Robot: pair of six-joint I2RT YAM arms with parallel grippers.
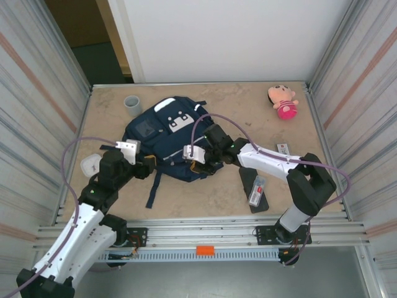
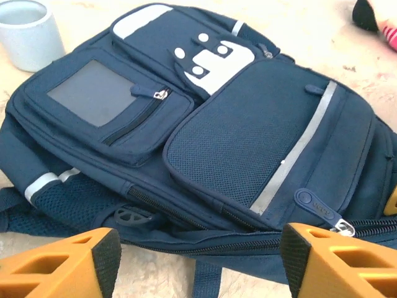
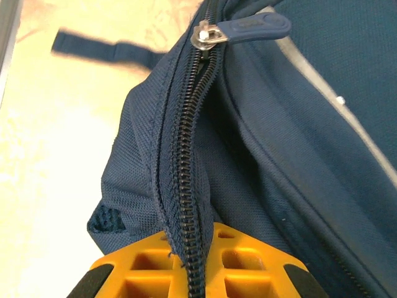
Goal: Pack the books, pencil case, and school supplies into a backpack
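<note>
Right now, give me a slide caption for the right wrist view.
Right gripper pinches the zip seam of the navy blue fabric backpack.

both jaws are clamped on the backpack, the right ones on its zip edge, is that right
Not both. The left jaws stand open just in front of the backpack and hold nothing, as the left wrist view shows. The right jaws are indeed shut on its zip edge.
</note>
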